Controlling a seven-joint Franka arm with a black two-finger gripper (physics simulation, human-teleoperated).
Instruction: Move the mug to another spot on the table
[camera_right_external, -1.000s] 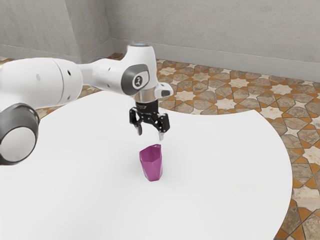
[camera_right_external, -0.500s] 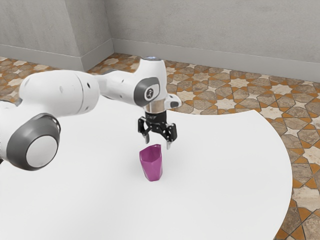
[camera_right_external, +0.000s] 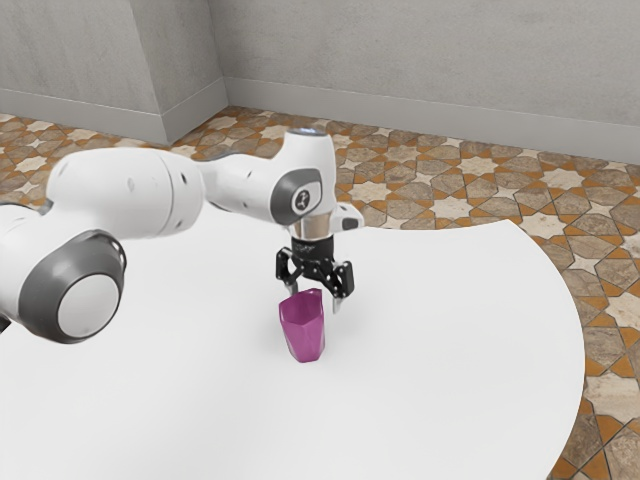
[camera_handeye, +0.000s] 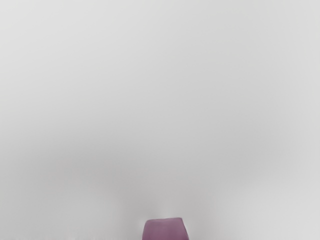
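Observation:
A magenta faceted mug (camera_right_external: 303, 325) stands upright on the round white table (camera_right_external: 440, 350), near its middle. My black gripper (camera_right_external: 313, 298) hangs open right at the mug's rim, slightly behind it, one fingertip beside the rim on the exterior view's right. Nothing is gripped between the fingers. In the wrist view the mug (camera_handeye: 164, 229) appears as a purple patch just under my hand, with white table (camera_handeye: 160, 100) beyond it.
The white table's curved edge (camera_right_external: 565, 300) runs along the exterior view's right, with patterned tile floor (camera_right_external: 480, 180) past it and grey walls behind. My white arm (camera_right_external: 150, 200) stretches over the table from the exterior view's left.
My gripper has moved down and slightly toward the exterior view's right, from well above the mug to its rim level. The mug has stayed in place.

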